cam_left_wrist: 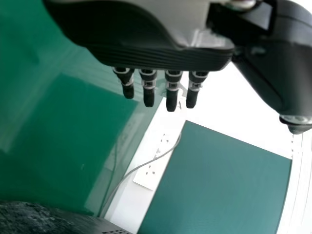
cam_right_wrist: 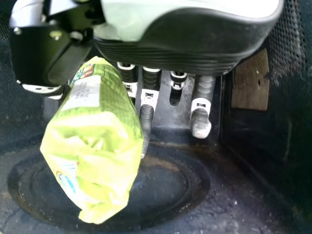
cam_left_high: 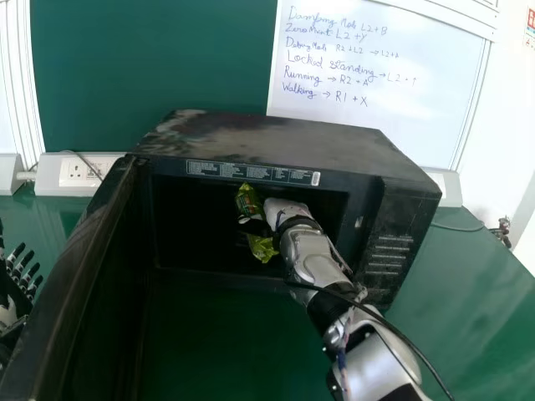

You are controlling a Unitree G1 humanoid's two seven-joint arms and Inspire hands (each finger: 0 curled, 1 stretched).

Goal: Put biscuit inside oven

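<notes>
Showing a black oven (cam_left_high: 276, 138) on a glossy green table (cam_left_high: 493, 309), with its door open. Left of the oven, at the edge of the head view, is the left hand (cam_left_high: 7, 313), empty, its fingers straight and slightly spread. Behind the oven's left side, a white socket panel (cam_left_high: 75, 182) with a thin grey cable runs along the table's back edge, below a dark green board (cam_left_high: 150, 58). The oven door (cam_left_high: 84, 259) is swung out from the oven's left side, toward the viewer. Inside the oven, near the middle of its opening, is the biscuit packet (cam_left_high: 261, 247), green and yellow with crinkled wrapping. Just right of it, also within the oven, the right hand (cam_left_high: 286, 212) grips the packet between thumb and fingers; the packet partly covers that hold, and it seems to be above the round dark plate (cam_right_wrist: 170, 195) on the oven floor. The silver and black right arm (cam_left_high: 318, 263) passes through the oven's open front. Behind the oven, toward its right, a whiteboard (cam_left_high: 376, 104) carries handwriting.
</notes>
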